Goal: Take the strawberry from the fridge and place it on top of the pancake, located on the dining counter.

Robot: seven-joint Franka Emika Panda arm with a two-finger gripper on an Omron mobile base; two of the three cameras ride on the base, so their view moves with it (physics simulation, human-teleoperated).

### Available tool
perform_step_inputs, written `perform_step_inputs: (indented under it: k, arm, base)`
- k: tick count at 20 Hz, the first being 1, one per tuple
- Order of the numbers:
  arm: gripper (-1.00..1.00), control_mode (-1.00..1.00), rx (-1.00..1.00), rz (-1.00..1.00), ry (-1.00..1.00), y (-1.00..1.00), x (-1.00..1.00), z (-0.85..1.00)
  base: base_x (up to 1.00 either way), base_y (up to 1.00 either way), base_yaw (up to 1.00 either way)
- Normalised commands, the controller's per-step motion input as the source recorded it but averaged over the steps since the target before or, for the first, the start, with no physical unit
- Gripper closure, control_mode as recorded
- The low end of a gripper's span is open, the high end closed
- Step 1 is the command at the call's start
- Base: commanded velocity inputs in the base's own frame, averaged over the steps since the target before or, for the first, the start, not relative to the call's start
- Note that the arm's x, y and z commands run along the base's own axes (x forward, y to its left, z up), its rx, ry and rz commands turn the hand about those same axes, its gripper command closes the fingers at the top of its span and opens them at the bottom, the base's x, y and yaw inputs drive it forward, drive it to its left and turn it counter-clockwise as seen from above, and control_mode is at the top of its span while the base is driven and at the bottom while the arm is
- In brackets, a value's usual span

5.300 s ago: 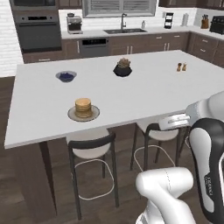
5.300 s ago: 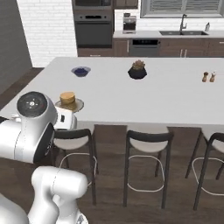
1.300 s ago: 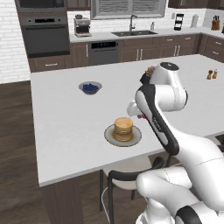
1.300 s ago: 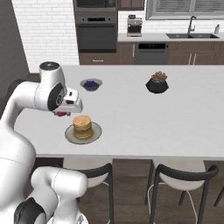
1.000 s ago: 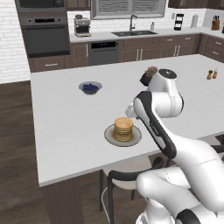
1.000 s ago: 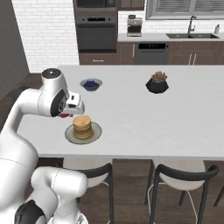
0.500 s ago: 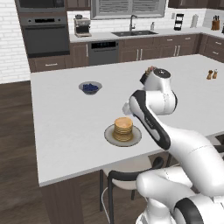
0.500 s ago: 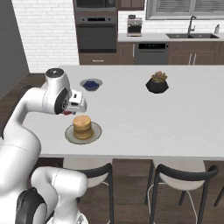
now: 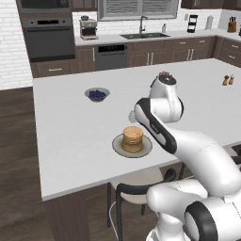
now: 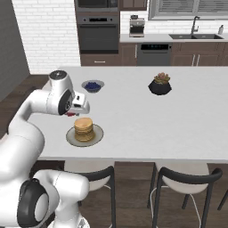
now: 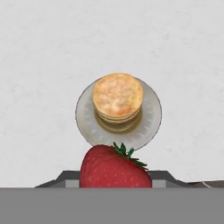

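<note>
Hand view: the strawberry (image 11: 115, 168), bright red with seed specks and a green leafy cap, sits clamped in the gripper (image 11: 116, 180) just short of the pancake (image 11: 118, 96). That golden stack rests on its plate (image 11: 151, 117), on the counter (image 11: 43, 52).

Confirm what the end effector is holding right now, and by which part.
The end effector holds the strawberry, above the counter beside the pancake. The hand view shows the leafy cap free, so the part gripped is its body.
</note>
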Motion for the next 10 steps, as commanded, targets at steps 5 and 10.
perform_step_inputs:
  k: [5, 10]
  arm:
    - [1.0, -1.0, 0.0, -0.02, 0.0, 0.0, 0.21, -0.19]
    - [1.0, -1.0, 0.0, -0.01, 0.02, 0.08, 0.38, -0.19]
  base:
    - [0.0, 0.0, 0.0]
    - [0.0, 0.0, 0.0]
